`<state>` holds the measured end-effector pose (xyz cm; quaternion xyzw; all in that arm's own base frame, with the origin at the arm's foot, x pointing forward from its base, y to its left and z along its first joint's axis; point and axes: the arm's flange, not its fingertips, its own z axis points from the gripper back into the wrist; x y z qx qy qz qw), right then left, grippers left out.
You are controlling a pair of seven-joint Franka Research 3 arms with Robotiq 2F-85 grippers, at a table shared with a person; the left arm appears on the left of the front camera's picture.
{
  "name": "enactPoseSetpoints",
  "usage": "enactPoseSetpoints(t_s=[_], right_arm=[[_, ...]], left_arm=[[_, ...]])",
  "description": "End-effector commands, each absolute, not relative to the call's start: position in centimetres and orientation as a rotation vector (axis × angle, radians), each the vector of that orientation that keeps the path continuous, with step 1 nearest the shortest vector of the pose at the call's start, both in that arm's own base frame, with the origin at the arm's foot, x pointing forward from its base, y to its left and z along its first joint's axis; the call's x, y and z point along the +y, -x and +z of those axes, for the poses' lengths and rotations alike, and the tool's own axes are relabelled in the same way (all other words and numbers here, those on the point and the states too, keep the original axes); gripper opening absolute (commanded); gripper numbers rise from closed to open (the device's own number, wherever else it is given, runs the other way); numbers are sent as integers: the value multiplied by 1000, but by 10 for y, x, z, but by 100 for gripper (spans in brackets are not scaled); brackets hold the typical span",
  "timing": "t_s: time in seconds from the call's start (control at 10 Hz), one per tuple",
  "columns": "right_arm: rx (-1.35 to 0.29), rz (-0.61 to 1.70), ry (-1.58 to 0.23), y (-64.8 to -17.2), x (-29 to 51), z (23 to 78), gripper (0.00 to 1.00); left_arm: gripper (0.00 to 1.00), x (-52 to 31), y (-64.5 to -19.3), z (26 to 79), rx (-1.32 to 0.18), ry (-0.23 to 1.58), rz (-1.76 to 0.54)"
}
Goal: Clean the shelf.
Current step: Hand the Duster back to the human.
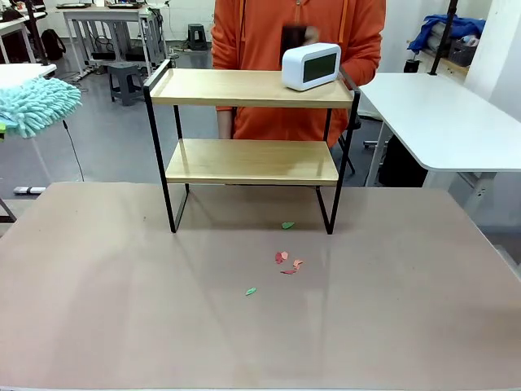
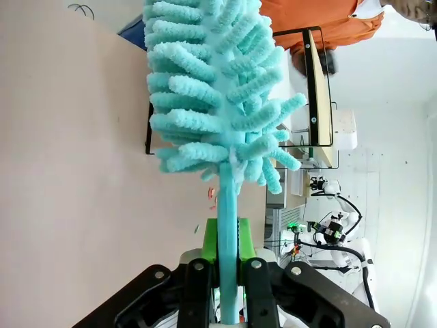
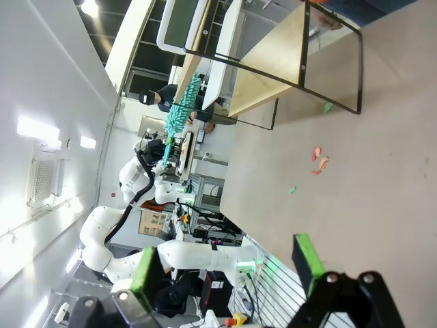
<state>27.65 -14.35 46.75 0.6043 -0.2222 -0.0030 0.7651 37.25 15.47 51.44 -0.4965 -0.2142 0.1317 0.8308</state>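
The shelf (image 1: 252,161), two light wooden boards in a black frame, stands at the table's far middle. A white clock (image 1: 311,65) sits tilted at the right end of its top board, with a person's blurred hand (image 1: 294,37) just behind it. Small red and green paper scraps (image 1: 285,259) lie on the table in front of the shelf. My left gripper (image 2: 227,240) is shut on the handle of a teal fluffy duster (image 2: 212,89), whose head (image 1: 37,104) hangs at the far left, clear of the shelf (image 2: 317,89). My right gripper (image 3: 229,266) is open, far from the shelf (image 3: 287,61).
A person in an orange top (image 1: 269,32) stands right behind the shelf. The brown table (image 1: 122,309) has wide bare room on both sides of the scraps (image 3: 319,160). A white side table (image 1: 444,114) stands at the far right.
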Motion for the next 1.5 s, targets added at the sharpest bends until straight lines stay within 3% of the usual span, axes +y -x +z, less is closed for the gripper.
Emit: enactPoseSetpoints(t_s=[0.0, 1.0, 1.4], right_arm=[[-515, 10, -1325, -279, -143, 469, 100], [-483, -6, -1313, -276, -143, 467, 100], [-414, 502, -1198, -342, -25, 569, 100]], left_arm=[[13, 154, -372, 514, -461, 1060, 254], [13, 152, -373, 514, -451, 1054, 274], [13, 122, -327, 597, -423, 1234, -393]])
